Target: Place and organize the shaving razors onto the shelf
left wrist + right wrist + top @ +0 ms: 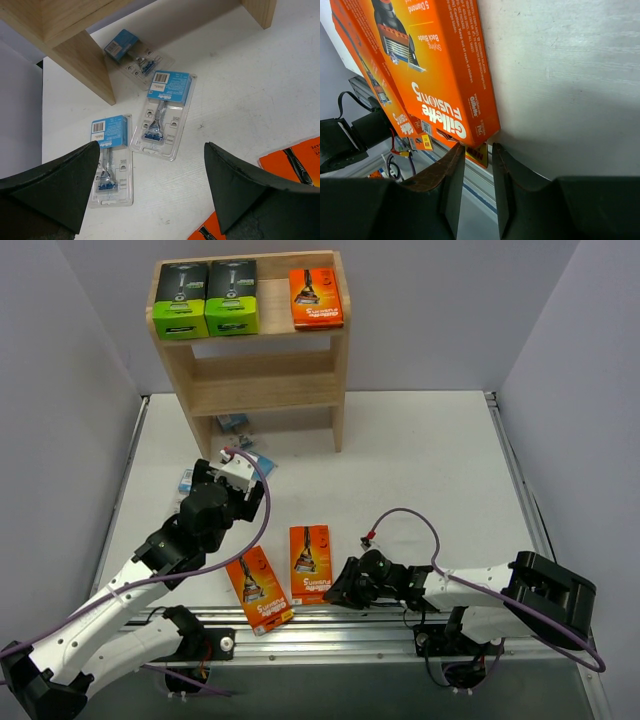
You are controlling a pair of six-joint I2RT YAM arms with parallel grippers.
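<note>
Shelf [340,360]: two green boxes [205,300] and the shelved orange box [316,298] lie flat on the top tier, labels up. Greens are at its left end, orange at its right. That reads as grouping by type, so I judge the loose orange ones belong beside the shelved one.

Left end effector [152,150]: jaws spread wide, holding nothing. It hovers over the worktop [430,460] just in front of the shelf's left leg. Three blister packs lie flat there:
- pack one [135,57] is tucked at the foot of the leg, partly under the shelf
- pack two [164,112] is just in front of the shelf, roughly ahead of the gap between my jaws
- pack three [107,160] is furthest out from the shelf, its edge hidden behind one finger

My guess is the wide opening is there to span a pack across its width.

Right end effector [478,152]: low over the worktop, well in front of the shelf, jaws down to a narrow slit. Two boxes lie flat side by side there, the near orange box [435,75] and the far orange box [370,85] beyond it. The near box's corner sits right at my fingertips, at the mouth of the slit. I can't tell if it's clamped yet. I come in edge-on, likely because a flat box only offers its thin edge to pinch.
</note>
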